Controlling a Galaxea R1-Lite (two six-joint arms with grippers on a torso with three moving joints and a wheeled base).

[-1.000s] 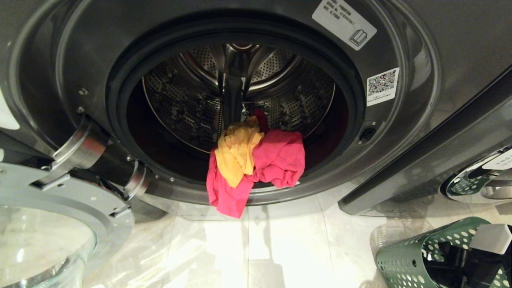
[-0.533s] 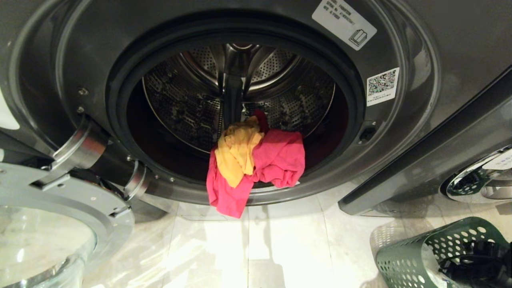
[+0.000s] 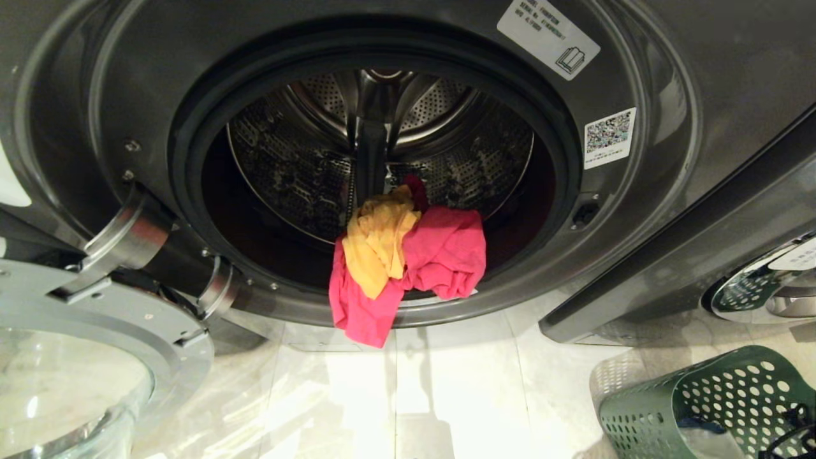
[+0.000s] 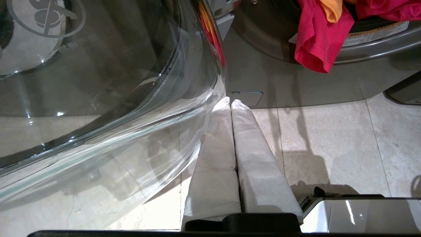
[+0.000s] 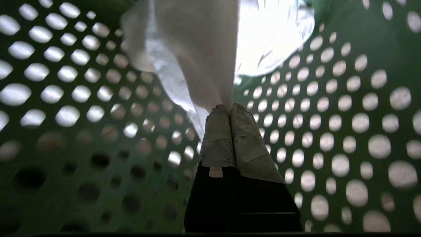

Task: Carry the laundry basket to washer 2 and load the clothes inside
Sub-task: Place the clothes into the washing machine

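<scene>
Since a second ago the right arm has risen inside the basket (image 3: 644, 408), and the right gripper (image 5: 230, 110) now points at the basket's holed wall, fingers pinched shut on a white cloth (image 5: 197, 56). At 5 o'clock of the washer (image 3: 669, 146) the basket stands upright on the floor (image 3: 459, 395), while pink and yellow clothes (image 3: 408, 255) drape over the drum's lip at 6 o'clock. Parked low, the left gripper (image 4: 230, 102) is closed on nothing beside the open glass door (image 4: 98, 98).
</scene>
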